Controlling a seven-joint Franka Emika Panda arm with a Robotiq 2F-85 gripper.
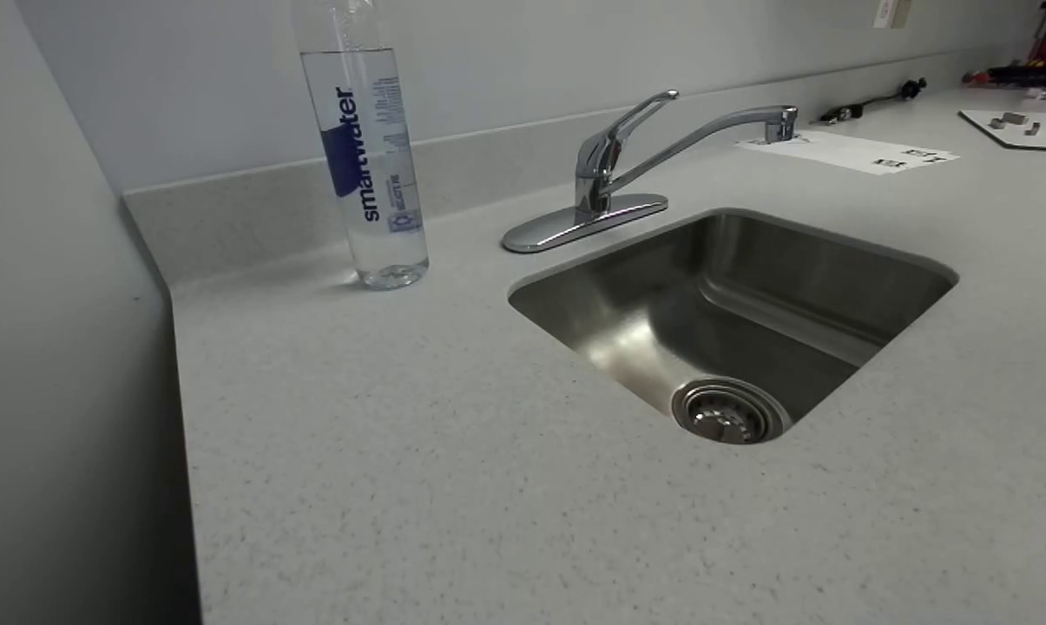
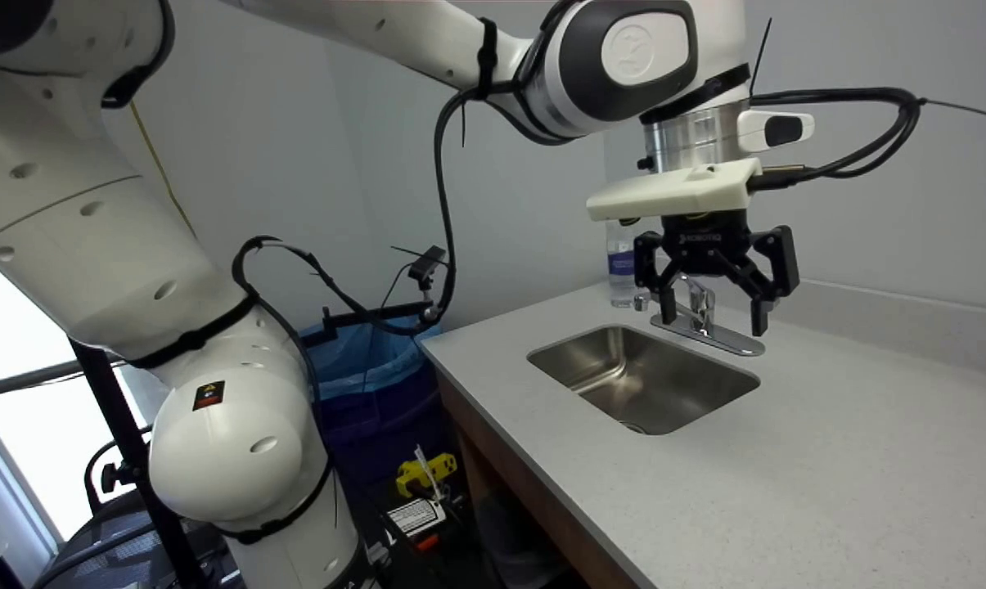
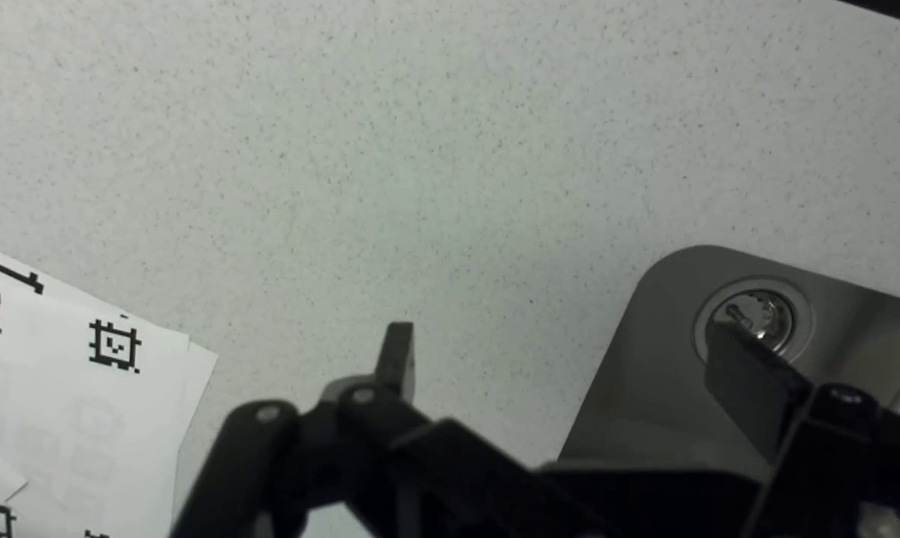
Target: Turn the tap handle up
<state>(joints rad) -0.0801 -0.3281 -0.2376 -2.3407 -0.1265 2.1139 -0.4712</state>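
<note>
The tap handle (image 1: 611, 141) is a short chrome lever on top of the faucet, slanting upward in an exterior view. It also shows, partly behind the gripper, in an exterior view (image 2: 693, 288). The long chrome spout (image 1: 705, 139) reaches out low beside it. My gripper (image 2: 714, 312) is open and empty, pointing down. In that view it overlaps the faucet, but how far apart they are is hard to tell. In the wrist view the open gripper (image 3: 562, 332) hangs over the counter and the sink corner. The handle is not clearly visible there.
A steel sink (image 1: 748, 330) lies in front of the faucet. A clear water bottle (image 1: 375, 165) stands beside the faucet near the counter end. Marker-printed paper sheets (image 1: 852, 152) lie on the counter, also in the wrist view (image 3: 84, 418). A backsplash (image 1: 479, 174) runs behind.
</note>
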